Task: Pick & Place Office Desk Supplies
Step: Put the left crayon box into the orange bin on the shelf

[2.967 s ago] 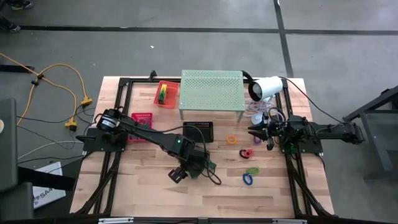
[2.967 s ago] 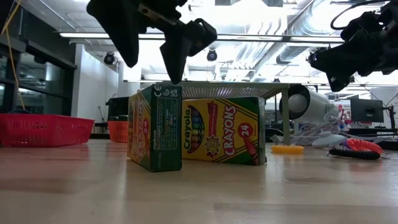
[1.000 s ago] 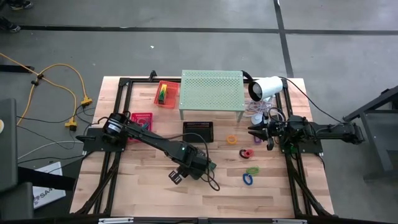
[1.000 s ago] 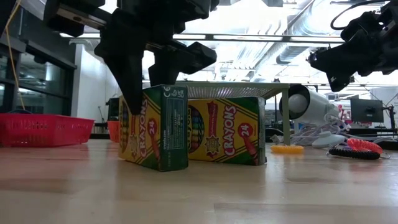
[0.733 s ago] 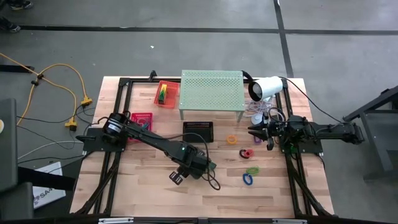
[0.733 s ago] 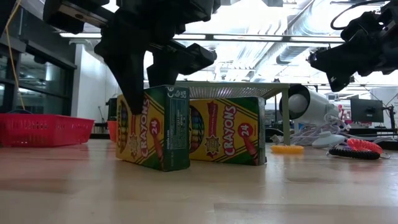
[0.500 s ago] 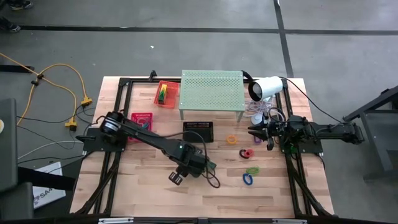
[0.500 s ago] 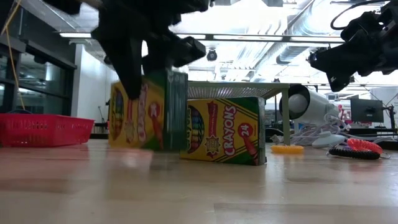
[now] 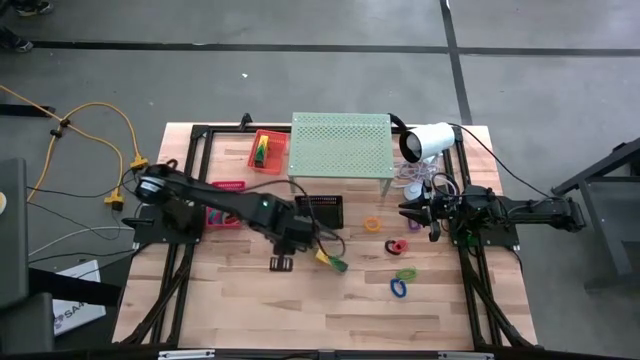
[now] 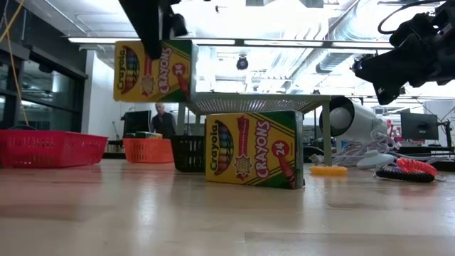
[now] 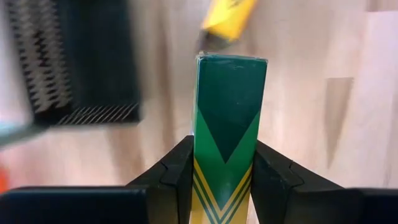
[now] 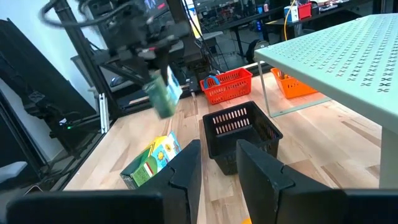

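- Three yellow-and-green crayon boxes in total, five loops and three baskets.
- At 9 o'clock on the table (image 9: 230,290) a red basket (image 9: 229,186) is partly covered by the left arm.
- At 11 o'clock a second red basket (image 9: 272,138) holds the first crayon box (image 9: 261,151).
- The left gripper (image 11: 227,149) hangs above the middle of the table. Its fingers (image 11: 177,168) are closed on the second crayon box (image 10: 153,67), which is upright and clear of the wood.
- A black basket (image 9: 320,210) stands just beside that gripper, at its 1 o'clock.
- The third crayon box (image 9: 333,262) rests on the table at 5 o'clock from the gripper, apart from it.
- The pale-green perforated shelf (image 9: 340,145) stands at 12 o'clock, behind the black basket.
- The loops lie at 3 to 4 o'clock: one orange loop (image 9: 372,224), one purple loop, one red loop (image 9: 397,246), one green loop (image 9: 406,273), one blue loop (image 9: 398,289).
- A white lamp (image 9: 425,140) lies at 1 o'clock, with cables beside it.
- The right gripper (image 12: 217,165) waits at 3 o'clock above the table, its fingers a little apart and empty.
- A person (image 10: 162,117) is far behind in the room.
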Controlling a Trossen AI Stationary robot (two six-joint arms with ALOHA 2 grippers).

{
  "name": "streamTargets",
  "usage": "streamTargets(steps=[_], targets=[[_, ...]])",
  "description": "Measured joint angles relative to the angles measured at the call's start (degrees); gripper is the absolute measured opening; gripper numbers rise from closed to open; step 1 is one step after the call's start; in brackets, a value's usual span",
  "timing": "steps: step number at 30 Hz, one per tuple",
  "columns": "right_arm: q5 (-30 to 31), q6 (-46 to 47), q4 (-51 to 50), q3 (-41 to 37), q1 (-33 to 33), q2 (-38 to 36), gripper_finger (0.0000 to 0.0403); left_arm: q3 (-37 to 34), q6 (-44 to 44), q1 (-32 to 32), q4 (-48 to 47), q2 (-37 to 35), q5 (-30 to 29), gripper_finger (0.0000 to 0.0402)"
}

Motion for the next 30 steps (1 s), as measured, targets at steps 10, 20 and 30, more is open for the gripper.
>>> streamTargets(steps=[10, 20, 30], targets=[[0.0, 0.0, 0.0, 0.0, 0.0, 0.0, 0.0090, 0.0, -13.2, 3.3, -7.0, -6.5, -1.7, 0.0111], [0.0, 0.0, 0.0, 0.0, 0.0, 0.0, 0.0090, 0.0, -29.1, 14.4, -12.7, -12.6, -5.1, 0.0111], [0.0, 0.0, 0.0, 0.0, 0.0, 0.0, 0.0090, 0.0, -28.8, 29.6, -8.4, -12.8, -4.9, 0.0111]])
